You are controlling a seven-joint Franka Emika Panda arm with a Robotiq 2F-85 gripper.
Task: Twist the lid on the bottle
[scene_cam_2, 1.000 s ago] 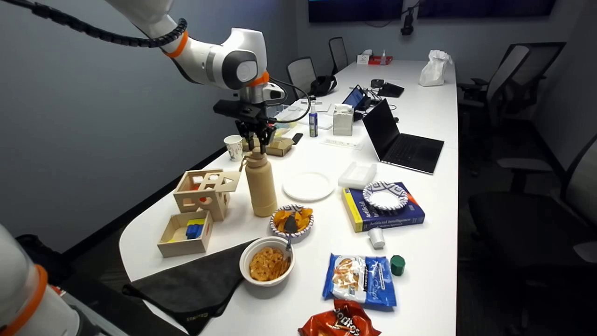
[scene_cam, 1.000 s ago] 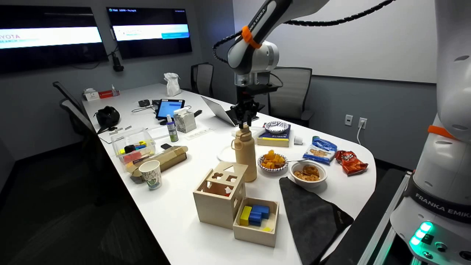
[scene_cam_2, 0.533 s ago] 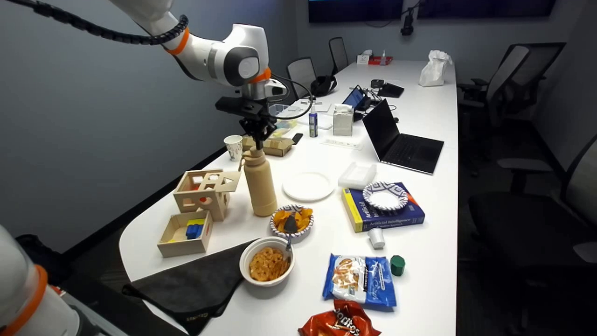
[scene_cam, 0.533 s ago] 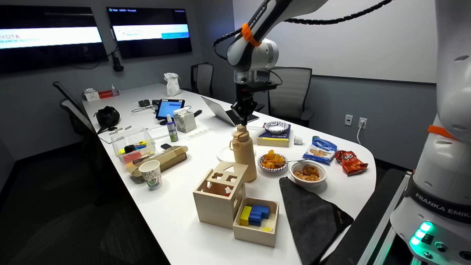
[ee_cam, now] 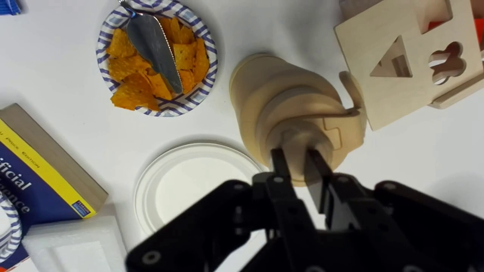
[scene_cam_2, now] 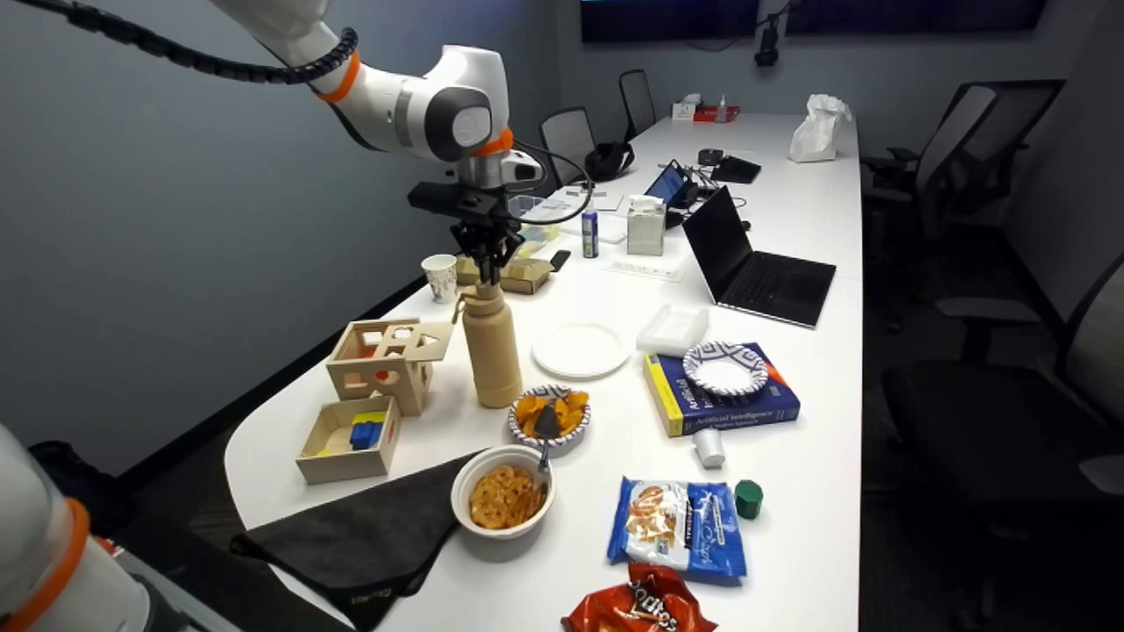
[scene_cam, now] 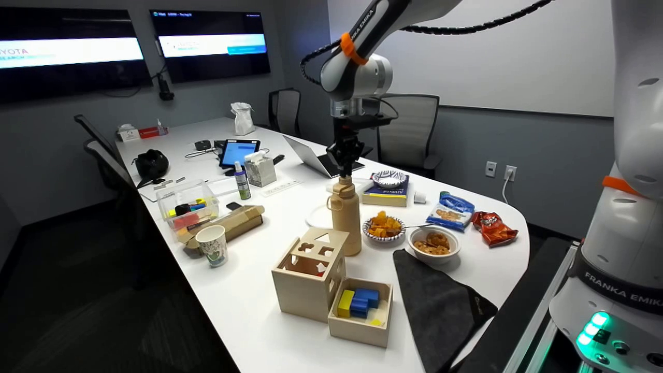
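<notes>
moved since the earlier frame: the bottle (scene_cam: 346, 223), its top back from a slight lean to nearer upright, its base unshifted. the gripper (ee_cam: 295, 153) stands narrower than a second ago, directly over the lid (scene_cam: 344, 181), which sits on the bottle's neck. the wrist view shows a slim gap between the jaws; whether they have hold of the lid cannot be told. judgement: the rocking suggests contact, and twisting risks tipping the bottle.

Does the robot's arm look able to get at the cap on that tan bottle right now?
Seemingly yes: the gripper hangs right over the bottle, its fingers on either side of the cap, with nothing visible in the way. Whether they grip it, I can't tell.
</notes>
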